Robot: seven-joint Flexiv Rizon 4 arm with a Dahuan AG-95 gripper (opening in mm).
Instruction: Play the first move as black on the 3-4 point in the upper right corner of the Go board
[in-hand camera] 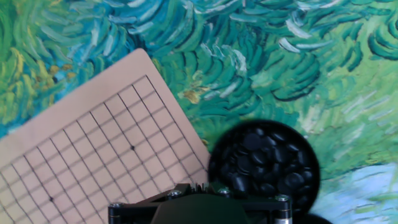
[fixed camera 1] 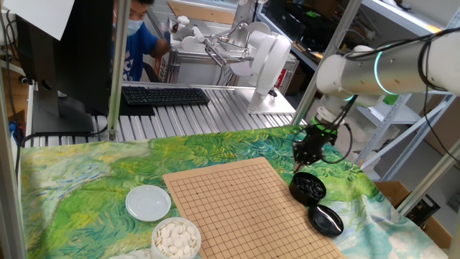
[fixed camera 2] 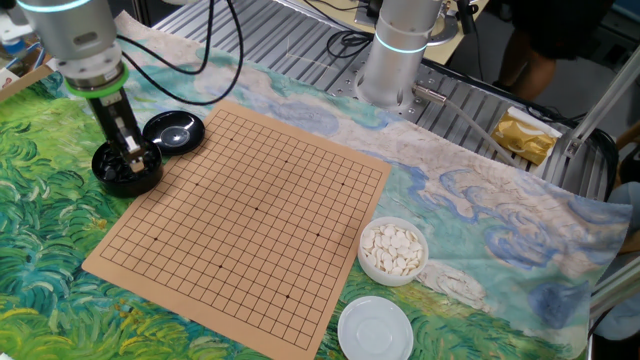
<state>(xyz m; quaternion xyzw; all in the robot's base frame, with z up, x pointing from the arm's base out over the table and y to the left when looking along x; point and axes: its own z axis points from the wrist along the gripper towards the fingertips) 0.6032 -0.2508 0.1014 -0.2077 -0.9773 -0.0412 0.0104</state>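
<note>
1. The tan wooden Go board (fixed camera 1: 241,208) with thin dark grid lines lies at lower centre of one fixed view, on a cloth printed with green, blue and yellow brush swirls (fixed camera 1: 86,180). No stone shows on its grid.
2. The round black bowl of glossy black stones (fixed camera 1: 307,187) sits just beside the board's edge, at right of centre in that view and at centre left in the other fixed view (fixed camera 2: 127,168).
3. A shallow round black lid (fixed camera 1: 325,219) lies near that bowl, at lower right.
4. The black two-finger gripper (fixed camera 1: 307,155) on the white robot arm (fixed camera 1: 388,72) hangs directly over the black bowl. Its tip (fixed camera 2: 131,148) is a little above the bowl's rim level.
5. Finger state: closed or nearly closed; the hand view shows the gripper's housing at the bottom edge.
6. A round white bowl of white stones (fixed camera 1: 176,239) and a round white lid (fixed camera 1: 148,203) sit at lower left.
7. A black keyboard (fixed camera 1: 164,95) lies at upper left.
8. No writing is readable.
</note>
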